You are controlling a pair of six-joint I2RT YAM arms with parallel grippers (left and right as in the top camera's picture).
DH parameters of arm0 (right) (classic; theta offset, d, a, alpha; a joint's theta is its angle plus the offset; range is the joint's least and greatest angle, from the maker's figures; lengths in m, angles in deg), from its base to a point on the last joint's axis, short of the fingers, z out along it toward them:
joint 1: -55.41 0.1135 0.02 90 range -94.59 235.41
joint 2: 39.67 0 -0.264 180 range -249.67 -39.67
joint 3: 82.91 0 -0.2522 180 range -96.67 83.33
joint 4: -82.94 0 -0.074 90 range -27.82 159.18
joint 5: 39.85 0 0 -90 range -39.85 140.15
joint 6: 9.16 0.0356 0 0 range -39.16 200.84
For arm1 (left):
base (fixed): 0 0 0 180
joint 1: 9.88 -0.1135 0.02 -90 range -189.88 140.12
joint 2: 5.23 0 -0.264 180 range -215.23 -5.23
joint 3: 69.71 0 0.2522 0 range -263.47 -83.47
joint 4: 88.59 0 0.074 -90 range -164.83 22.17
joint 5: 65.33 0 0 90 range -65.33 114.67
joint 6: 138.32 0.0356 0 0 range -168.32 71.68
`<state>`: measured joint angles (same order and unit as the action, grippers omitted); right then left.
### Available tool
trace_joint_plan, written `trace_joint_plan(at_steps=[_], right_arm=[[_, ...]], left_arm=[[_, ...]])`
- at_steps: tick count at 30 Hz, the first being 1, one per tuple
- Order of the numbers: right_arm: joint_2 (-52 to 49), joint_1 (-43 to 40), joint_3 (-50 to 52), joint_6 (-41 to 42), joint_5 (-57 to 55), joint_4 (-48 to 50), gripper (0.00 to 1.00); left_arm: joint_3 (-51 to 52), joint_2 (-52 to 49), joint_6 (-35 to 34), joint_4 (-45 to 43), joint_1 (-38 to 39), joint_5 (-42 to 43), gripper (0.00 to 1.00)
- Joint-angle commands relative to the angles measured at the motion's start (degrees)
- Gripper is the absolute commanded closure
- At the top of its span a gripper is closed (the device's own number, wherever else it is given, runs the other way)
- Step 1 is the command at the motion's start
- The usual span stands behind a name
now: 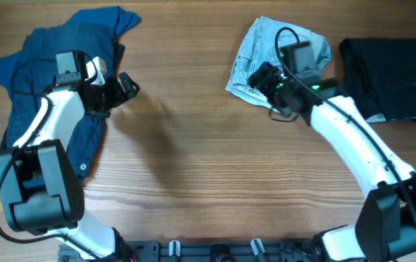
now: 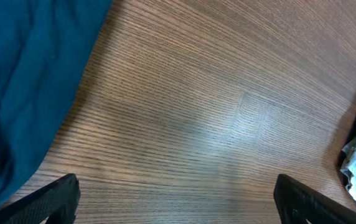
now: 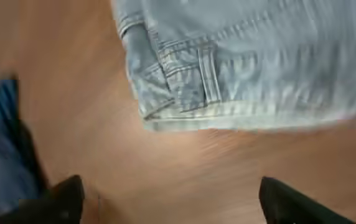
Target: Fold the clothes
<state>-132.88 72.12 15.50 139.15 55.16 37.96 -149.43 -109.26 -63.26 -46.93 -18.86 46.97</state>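
Robotics lab workbench. Signs: bare wood-grain laminate tabletop [image 1: 208,167]; white-and-black jointed left robot arm [image 1: 48,120] and matching right robot arm [image 1: 353,138], both based at black metal mounting rail [image 1: 215,252] along near edge.

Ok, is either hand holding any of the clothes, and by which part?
Nothing is held. The left hand is open over the table beside the blue shirt; the right hand is open, just short of the light denim garment.
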Motion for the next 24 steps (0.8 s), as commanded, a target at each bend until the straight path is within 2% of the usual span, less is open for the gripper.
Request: trace_joint_plan(at_steps=[1, 6, 11, 18, 24], right_arm=[[-2.40, 3.50, 0.68, 33.88, -10.45, 1.60, 0.06], [-8.41, 5.51, 0.68, 40.94, -10.86, 2.60, 0.06], [-13.46, 5.90, 0.68, 42.60, -10.25, 6.36, 0.06], [-16.35, 5.88, 0.72, 43.87, -16.70, 7.67, 0.05], [-21.73, 5.88, 0.74, 43.89, -16.24, 11.56, 0.05]], left_arm=[[0.37, 0.81, -0.50, -0.20, -0.24, -0.26, 0.00], [0.37, 0.81, -0.48, -0.20, -0.24, -0.28, 0.00], [0.37, 0.81, -0.46, -0.15, -0.26, -0.28, 0.00], [0.37, 0.81, -0.24, 0.11, -0.26, -0.33, 0.00], [0.37, 0.81, -0.24, 0.11, -0.26, -1.25, 0.00]])
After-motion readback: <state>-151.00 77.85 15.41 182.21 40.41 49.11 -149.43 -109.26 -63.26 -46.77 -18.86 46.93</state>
